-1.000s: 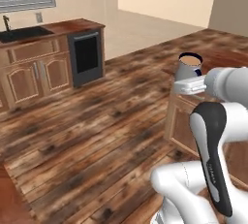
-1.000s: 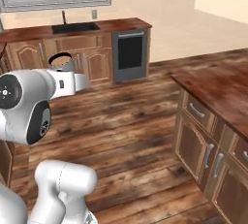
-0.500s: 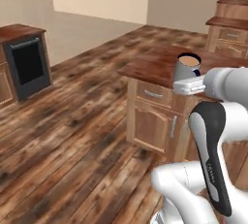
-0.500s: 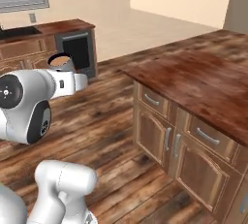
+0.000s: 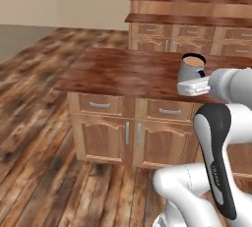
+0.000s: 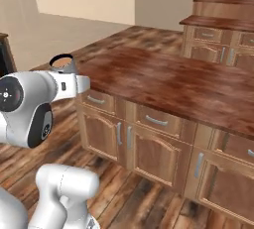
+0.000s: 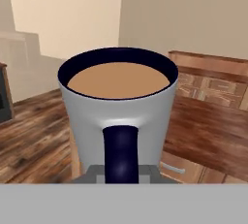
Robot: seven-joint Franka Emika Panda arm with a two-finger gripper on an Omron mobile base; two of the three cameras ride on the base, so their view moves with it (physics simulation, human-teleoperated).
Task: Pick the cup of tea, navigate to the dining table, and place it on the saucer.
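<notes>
Left base view gives the wooden floor [image 5: 44, 103] running across the room, and on it a boxy wooden island [image 5: 128, 73] with a glossy reddish-brown top, drawers and cabinet doors on its front. Behind the island stands a taller stepped wooden cabinet [image 5: 192, 19] with rows of drawers; the right base view has the same cabinet at its upper right. The white arm [image 5: 216, 147] rises at the lower right and bends forward at about the island top's height. At its end the gripper [image 5: 193, 86] is clenched on the cup of tea [image 5: 192, 68], which stands upright above the hand, held in the air in front of the island's near edge. Hand view has the cup [image 7: 118, 106] close up: grey wall, dark rim, light-brown tea nearly to the brim, and its dark handle [image 7: 121, 152] facing the camera, centred low between the fingers.
</notes>
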